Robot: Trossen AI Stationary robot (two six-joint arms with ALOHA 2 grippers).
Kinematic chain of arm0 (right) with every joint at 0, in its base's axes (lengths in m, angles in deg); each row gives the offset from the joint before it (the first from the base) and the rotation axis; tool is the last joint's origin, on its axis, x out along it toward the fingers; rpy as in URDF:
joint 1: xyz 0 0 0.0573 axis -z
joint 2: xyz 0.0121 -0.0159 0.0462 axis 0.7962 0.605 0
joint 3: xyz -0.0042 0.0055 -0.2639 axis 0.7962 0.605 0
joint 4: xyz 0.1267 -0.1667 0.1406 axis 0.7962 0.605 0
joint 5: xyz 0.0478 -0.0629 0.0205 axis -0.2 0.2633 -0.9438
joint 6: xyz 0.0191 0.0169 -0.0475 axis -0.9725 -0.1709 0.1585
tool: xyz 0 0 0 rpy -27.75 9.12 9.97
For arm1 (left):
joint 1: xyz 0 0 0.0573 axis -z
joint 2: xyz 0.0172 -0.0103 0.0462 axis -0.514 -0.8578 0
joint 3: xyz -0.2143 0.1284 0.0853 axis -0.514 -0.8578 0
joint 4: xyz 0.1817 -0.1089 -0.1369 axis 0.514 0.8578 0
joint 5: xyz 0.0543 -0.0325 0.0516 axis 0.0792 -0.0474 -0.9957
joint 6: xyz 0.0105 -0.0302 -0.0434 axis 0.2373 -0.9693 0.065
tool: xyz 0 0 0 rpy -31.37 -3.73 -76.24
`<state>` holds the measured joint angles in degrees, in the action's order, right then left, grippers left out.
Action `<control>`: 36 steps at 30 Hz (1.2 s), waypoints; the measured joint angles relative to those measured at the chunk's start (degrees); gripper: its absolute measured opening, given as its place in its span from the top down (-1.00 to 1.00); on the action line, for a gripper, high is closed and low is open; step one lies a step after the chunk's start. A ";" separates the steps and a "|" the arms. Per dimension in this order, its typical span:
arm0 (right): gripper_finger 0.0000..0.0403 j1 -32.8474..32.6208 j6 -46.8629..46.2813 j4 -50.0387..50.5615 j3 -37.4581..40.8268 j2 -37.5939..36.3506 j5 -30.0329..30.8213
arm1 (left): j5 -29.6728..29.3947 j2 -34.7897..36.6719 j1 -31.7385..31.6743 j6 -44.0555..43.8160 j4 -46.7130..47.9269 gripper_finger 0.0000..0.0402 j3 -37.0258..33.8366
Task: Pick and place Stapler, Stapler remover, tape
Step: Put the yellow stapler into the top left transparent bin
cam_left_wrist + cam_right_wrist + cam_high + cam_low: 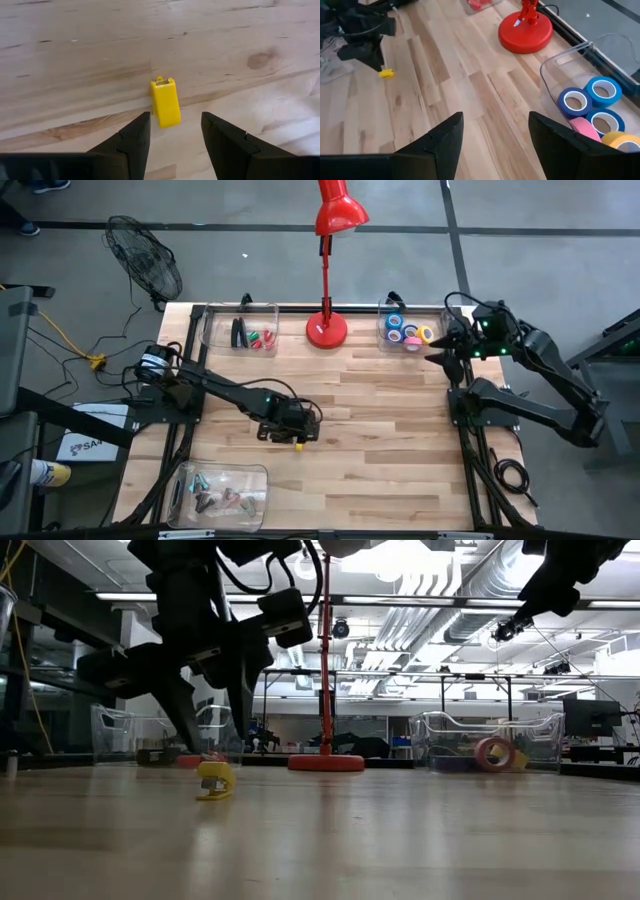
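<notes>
left gripper (172, 137) hangs open with the yellow stapler just ahead, off-centre, so closing may knock it aside.

Matt pale wood table (380, 420); glossy yellow plastic stapler; clear plastic bin (580, 65).

We see a pale wooden plank table (380, 440) framed by dark rails. At twelve o'clock on its far edge stands the round base of a red lamp (326, 331). At eleven o'clock sits a clear bin (214, 332), at one o'clock a second clear bin (384, 311) holding tape rolls (408, 332), and at seven o'clock a third clear bin (181, 490). Just left of centre, a small yellow stapler lies directly on the bare wood.
</notes>
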<state>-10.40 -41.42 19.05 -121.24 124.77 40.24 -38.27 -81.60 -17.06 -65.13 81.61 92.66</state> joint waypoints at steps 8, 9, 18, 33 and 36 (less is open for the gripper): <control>-0.07 -1.21 1.14 0.00 0.00 0.00 -0.02 | 1.70 -2.74 0.00 -0.87 0.01 0.14 0.32; -0.07 -1.30 1.14 0.00 0.00 -0.02 -0.04 | 1.81 -3.50 0.00 -0.81 -0.10 0.14 0.74; -0.07 -1.34 2.21 0.94 0.00 -0.74 -0.06 | 3.25 -8.69 0.00 0.98 1.64 0.14 5.39; -0.07 -1.29 3.36 3.89 0.00 -2.39 -1.43 | 6.96 -10.12 0.07 3.57 6.16 0.58 7.52; -0.07 -1.29 3.84 4.53 0.00 -2.65 -1.42 | 7.89 -10.10 0.07 1.84 5.89 0.62 7.56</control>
<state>-11.69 -37.59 23.58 -121.24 122.12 38.82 -30.38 -91.70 -17.00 -63.29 87.50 100.22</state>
